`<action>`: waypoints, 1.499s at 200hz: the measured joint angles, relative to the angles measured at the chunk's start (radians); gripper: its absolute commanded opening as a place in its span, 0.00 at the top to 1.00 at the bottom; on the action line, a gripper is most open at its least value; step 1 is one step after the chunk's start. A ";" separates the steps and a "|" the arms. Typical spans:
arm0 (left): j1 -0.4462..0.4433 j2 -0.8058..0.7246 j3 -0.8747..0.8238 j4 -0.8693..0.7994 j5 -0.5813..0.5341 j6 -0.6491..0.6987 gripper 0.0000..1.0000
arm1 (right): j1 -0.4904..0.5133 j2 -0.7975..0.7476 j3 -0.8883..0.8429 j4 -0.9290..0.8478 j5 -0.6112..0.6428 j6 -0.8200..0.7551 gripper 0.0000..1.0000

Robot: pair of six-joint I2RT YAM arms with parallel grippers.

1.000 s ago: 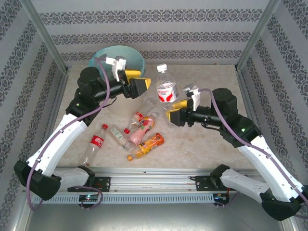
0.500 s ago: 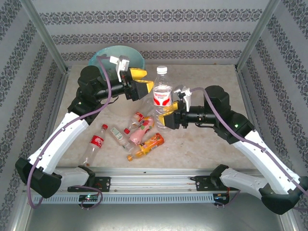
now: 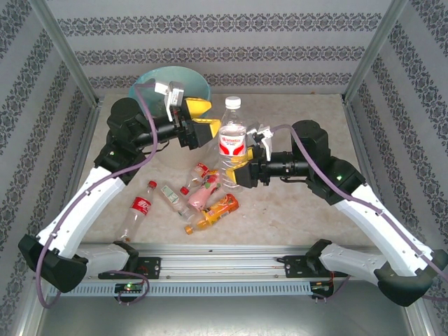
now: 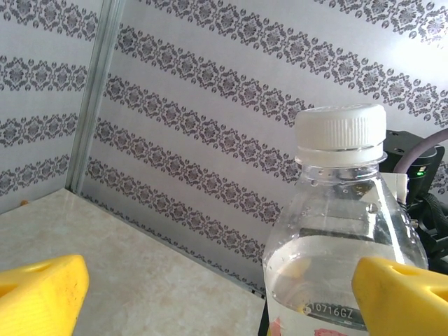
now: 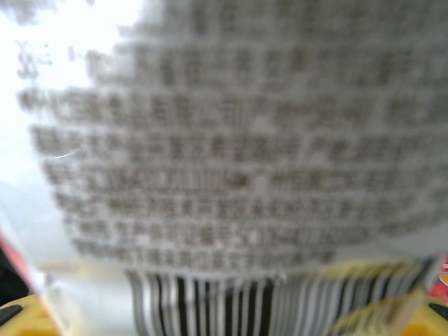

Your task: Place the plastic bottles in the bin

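A clear plastic bottle point(image 3: 232, 140) with a white cap and a red-and-white label stands upright in the air over mid-table, my right gripper point(image 3: 242, 172) shut on its lower body. In the right wrist view its blurred printed label and barcode point(image 5: 231, 175) sit right in front of the lens, between the yellow fingers point(image 5: 17, 316). My left gripper point(image 3: 213, 117) is open just left of that bottle. In the left wrist view the bottle point(image 4: 343, 231) sits between the spread jaws, close to the right finger point(image 4: 402, 297). The bin point(image 3: 148, 78) with its blue-green liner stands at the back left, behind the left arm.
Several more bottles lie in a loose heap at front centre: a cola bottle point(image 3: 138, 210), a small clear one point(image 3: 175, 199), a pink one point(image 3: 207, 192), an orange one point(image 3: 214, 211) and a red-capped one point(image 3: 197, 175). Patterned walls enclose the table on three sides.
The right gripper has carried its bottle left and turned it upright, bringing it up beside the left gripper. The left gripper has stayed open near the bin.
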 measured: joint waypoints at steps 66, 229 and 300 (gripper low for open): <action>0.000 -0.034 -0.023 0.051 0.056 -0.017 0.00 | 0.006 0.018 0.039 -0.007 -0.020 -0.047 0.43; 0.001 -0.055 -0.090 0.200 0.169 -0.124 0.00 | 0.014 0.050 0.089 -0.023 -0.052 -0.109 0.45; -0.019 -0.075 -0.121 0.201 0.243 -0.108 0.00 | 0.012 0.053 0.091 -0.009 -0.013 -0.105 0.45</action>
